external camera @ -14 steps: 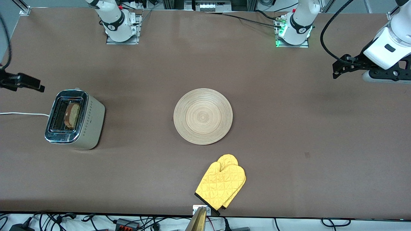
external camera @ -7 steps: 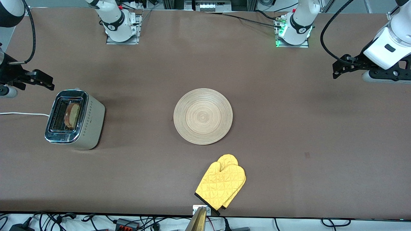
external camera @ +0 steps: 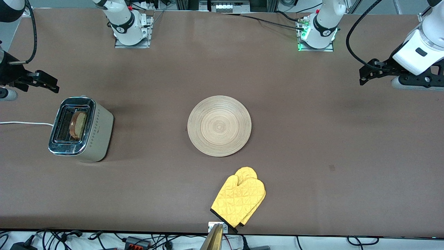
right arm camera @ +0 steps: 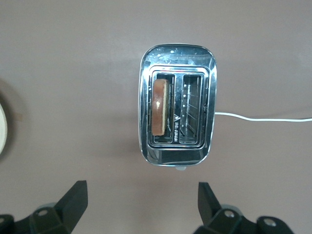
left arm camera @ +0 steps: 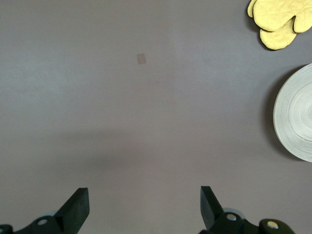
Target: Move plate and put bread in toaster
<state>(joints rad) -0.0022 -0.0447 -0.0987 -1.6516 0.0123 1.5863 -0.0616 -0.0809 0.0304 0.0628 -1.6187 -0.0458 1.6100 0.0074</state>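
The cream and chrome toaster [external camera: 99,133] stands at the right arm's end of the table. The bread [external camera: 79,125] stands upright in one of its slots; the other slot is empty. The right wrist view shows the toaster [right arm camera: 176,53] and bread [right arm camera: 160,107] from above. The bamboo plate [external camera: 219,125] lies bare at the table's middle and also shows in the left wrist view [left arm camera: 297,114]. My right gripper [external camera: 52,83] [right arm camera: 141,195] is open and empty over bare table beside the toaster. My left gripper [external camera: 364,74] [left arm camera: 144,200] is open and empty over the left arm's end, waiting.
A yellow oven mitt [external camera: 239,199] lies nearer the front camera than the plate, close to the table's edge; it also shows in the left wrist view [left arm camera: 280,22]. The toaster's white cord [external camera: 24,123] runs off the right arm's end of the table.
My right gripper has come further over the table beside the toaster. The left arm, bread, plate and mitt have not moved.
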